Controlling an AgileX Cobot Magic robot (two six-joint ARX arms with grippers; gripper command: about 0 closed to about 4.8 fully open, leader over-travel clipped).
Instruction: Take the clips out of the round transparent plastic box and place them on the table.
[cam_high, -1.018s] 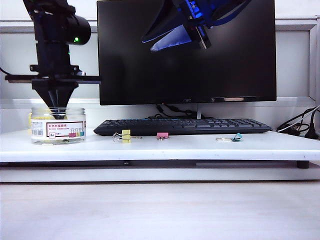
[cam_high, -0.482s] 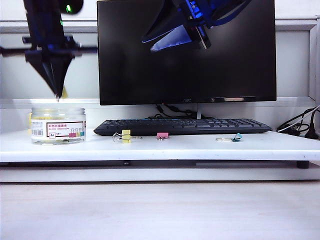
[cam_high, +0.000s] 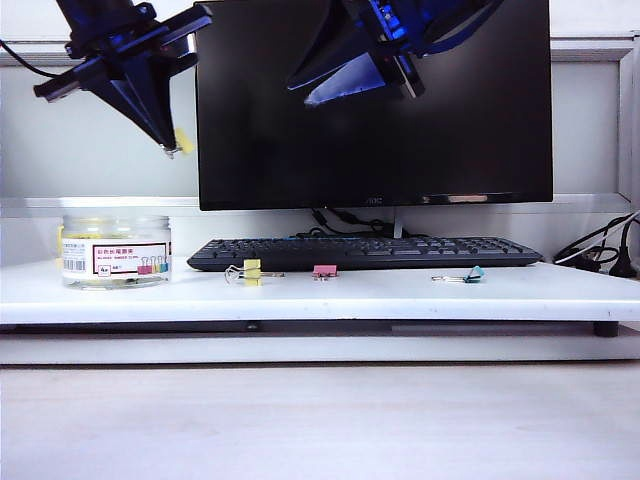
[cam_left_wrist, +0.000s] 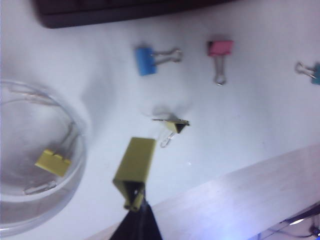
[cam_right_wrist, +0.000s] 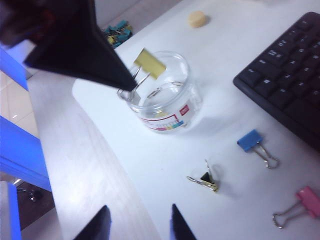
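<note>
Yellow clip (cam_left_wrist: 134, 160) hangs pinched by its wire handles between the pressed-together tips of my left gripper (cam_high: 170, 148), high above the white table (cam_high: 400, 295) and up to the right of the round transparent plastic box (cam_high: 116, 251) in the exterior view. That jar stands upright near the left end of the table, its barcode label facing outward, and my left wrist view shows one more yellow clip (cam_left_wrist: 53, 162) lying on its clear floor with some loose wire handles beside it. On the table just beyond the jar lies another yellow clip (cam_left_wrist: 172, 125), tipped on its side; farther toward the black keyboard (cam_high: 365, 252) sit a blue clip (cam_left_wrist: 146, 60) and a pink clip (cam_left_wrist: 220, 49), and a teal clip (cam_high: 473, 274) lies well apart to the right. My right gripper (cam_right_wrist: 140, 222) hovers high in front of the dark monitor (cam_high: 373, 100), its two fingers spread apart and holding nothing, its camera looking down on the jar and the scattered clips.
</note>
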